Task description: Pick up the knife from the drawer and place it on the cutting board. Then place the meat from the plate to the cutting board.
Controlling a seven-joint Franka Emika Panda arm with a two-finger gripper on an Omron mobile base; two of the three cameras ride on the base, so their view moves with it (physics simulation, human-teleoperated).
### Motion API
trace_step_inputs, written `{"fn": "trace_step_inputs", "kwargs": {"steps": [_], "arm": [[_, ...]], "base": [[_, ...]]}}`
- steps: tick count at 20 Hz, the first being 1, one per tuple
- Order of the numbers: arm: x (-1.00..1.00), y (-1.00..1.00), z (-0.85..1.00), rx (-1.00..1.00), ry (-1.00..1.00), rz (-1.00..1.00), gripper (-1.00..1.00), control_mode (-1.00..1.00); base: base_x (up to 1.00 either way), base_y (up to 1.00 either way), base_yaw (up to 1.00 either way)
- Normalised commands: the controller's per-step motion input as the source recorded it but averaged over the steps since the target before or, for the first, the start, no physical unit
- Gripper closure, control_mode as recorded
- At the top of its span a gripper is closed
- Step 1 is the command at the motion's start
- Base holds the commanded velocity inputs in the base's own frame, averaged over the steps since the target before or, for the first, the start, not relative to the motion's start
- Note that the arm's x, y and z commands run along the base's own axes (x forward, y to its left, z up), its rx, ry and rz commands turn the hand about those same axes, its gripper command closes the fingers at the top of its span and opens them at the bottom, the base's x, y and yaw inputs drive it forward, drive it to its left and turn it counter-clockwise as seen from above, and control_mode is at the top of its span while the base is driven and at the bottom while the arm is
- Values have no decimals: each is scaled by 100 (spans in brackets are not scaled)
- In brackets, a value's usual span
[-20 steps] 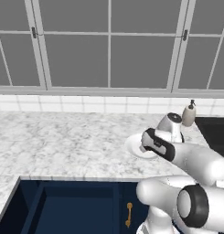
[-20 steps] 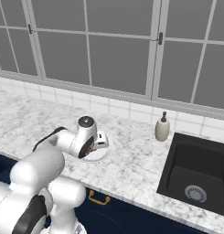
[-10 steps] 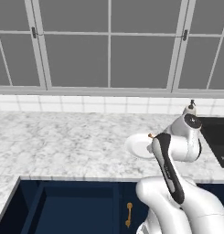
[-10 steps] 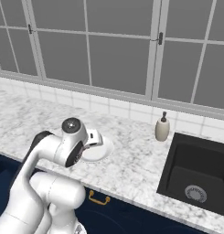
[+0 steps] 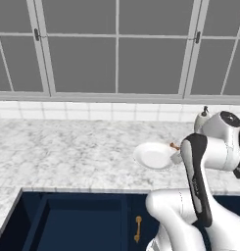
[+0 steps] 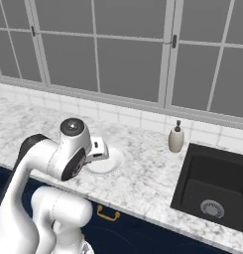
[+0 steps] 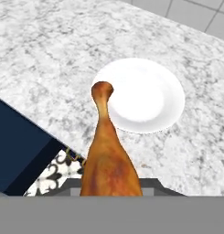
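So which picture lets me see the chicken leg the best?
The hand view: the meat is big and close, lifted above the plate, bone end pointing away. In the left base view just a tiny bit of its bone end peeks out beside the arm. In the right base view the arm hides it.

A: Where does the plate [image 5: 152, 156] sit?
B: On the counter [image 5: 67, 152], in front of the windows [image 5: 116, 46], near the counter's front edge.
A: And the drawer [image 5: 67, 220]?
B: Open, below that edge, to the plate's left in the left base view.
A: The meat [image 7: 106, 160]?
B: Off the plate, above the counter, bone end over the plate's near rim in the hand view.
A: To the right?
B: A soap bottle [image 6: 176, 137] by the back wall, just left of the sink [image 6: 212, 186]
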Motion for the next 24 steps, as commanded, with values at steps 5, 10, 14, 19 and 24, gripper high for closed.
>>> {"fn": "trace_step_inputs", "kwargs": {"steps": [5, 10, 14, 19, 24], "arm": [[0, 0, 0, 0, 0, 0, 100, 100], [0, 0, 0, 0, 0, 0, 100, 100], [0, 0, 0, 0, 0, 0, 100, 100], [0, 0, 0, 0, 0, 0, 100, 100], [0, 0, 0, 0, 0, 0, 100, 100]], "base": [[-100, -44, -2], [-86, -92, -16], [-49, -100, -18], [-12, -100, -16], [0, -100, -12]]}}
